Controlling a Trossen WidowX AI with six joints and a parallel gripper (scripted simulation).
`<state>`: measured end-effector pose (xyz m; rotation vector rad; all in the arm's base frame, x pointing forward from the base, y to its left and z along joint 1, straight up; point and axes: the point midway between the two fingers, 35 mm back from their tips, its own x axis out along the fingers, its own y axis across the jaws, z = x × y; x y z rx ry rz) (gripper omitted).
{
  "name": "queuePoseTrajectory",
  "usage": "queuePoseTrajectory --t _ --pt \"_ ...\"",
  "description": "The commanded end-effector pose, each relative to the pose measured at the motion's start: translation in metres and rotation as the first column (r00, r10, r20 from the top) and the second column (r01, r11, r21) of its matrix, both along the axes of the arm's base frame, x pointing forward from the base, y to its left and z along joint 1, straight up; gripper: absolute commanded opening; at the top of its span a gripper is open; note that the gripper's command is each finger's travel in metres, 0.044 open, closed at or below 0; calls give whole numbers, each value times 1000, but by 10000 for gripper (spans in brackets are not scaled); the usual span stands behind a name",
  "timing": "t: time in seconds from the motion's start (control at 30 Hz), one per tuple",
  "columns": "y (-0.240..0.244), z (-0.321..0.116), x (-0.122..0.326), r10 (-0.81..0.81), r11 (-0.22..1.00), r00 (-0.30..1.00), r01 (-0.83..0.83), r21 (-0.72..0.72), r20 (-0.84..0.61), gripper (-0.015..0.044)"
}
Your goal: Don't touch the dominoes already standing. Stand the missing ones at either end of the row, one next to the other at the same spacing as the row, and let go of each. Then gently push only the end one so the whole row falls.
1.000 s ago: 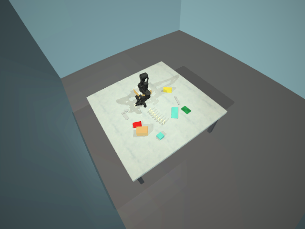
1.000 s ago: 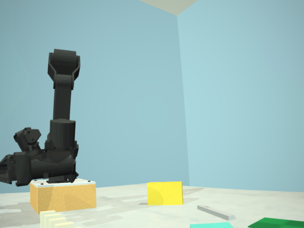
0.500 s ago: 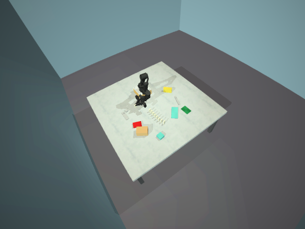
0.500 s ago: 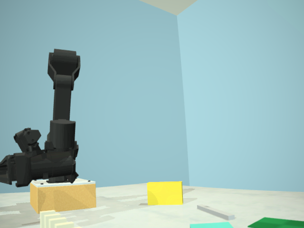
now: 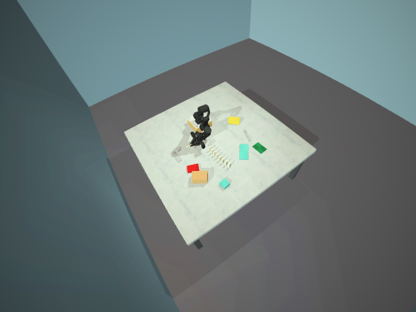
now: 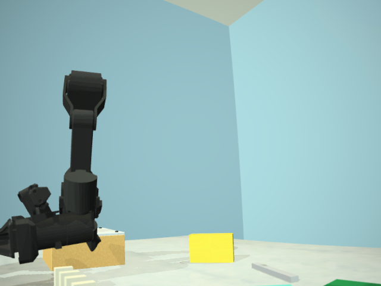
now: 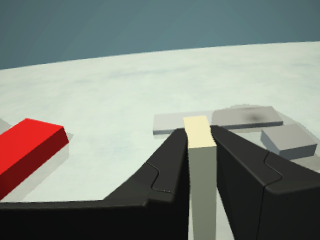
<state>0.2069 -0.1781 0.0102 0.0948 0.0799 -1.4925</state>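
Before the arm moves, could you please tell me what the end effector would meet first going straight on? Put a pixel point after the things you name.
Probably the long grey bar (image 5: 177,157) (image 7: 170,123), beyond the cream domino (image 7: 200,134) held in the end effector (image 5: 190,144) (image 6: 4,243) (image 7: 196,136). Height is unclear, so it might pass above.

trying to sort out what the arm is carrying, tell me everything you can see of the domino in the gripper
The domino is a slim, plain block, pale cream on its end face and grey-green on the shaded long side, with straight edges and no pips visible. Its material looks smooth and matt. It is pinched between the two black fingers of the gripper, one against each side, with its cream end showing between the fingertips. Its far end runs out of the wrist picture.
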Motion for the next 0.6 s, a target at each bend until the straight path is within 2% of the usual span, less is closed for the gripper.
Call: queuePoseTrajectory --t 0.0,0.2,0.57 --pt "-2 -12 2 -4 1000 1000 4 11 6 28" --pt "-4 -28 0 -16 1000 1000 16 25 5 28" --pt "-4 -29 0 -16 1000 1000 16 25 5 28"
